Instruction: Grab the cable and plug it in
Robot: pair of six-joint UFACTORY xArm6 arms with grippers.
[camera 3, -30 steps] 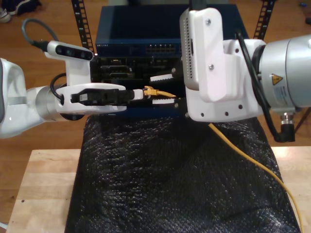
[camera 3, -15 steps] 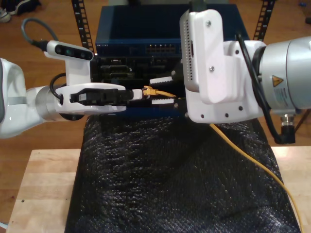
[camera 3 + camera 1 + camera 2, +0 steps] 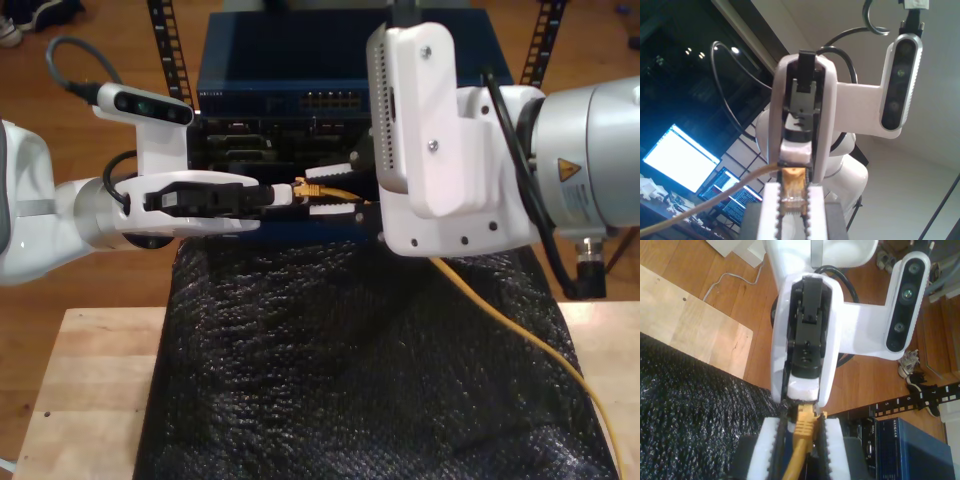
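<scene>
The yellow-orange cable (image 3: 520, 330) runs from the exterior view's lower right up behind the big white arm to its plug (image 3: 310, 187), held in mid-air before the rack gear. My first gripper (image 3: 285, 193), on the arm at the exterior view's left, is shut on the clear plug (image 3: 792, 202). My second gripper (image 3: 338, 184), on the arm at the exterior view's right, faces it. Its serrated fingers (image 3: 335, 160) stand open above and below the cable, apart from it. In the second wrist view the cable (image 3: 799, 450) passes between those fingers with dark gaps either side.
A blue network switch (image 3: 300, 70) with a row of ports (image 3: 330, 100) sits on top of dark rack equipment behind the grippers. Black bubble wrap (image 3: 350, 370) covers the wooden table (image 3: 90, 390) below. Perforated rack rails (image 3: 170, 50) stand at the back.
The second gripper's lower finger has dropped a little, widening the gap around the cable, and that arm has edged slightly towards the exterior view's left. The first gripper holds still.
</scene>
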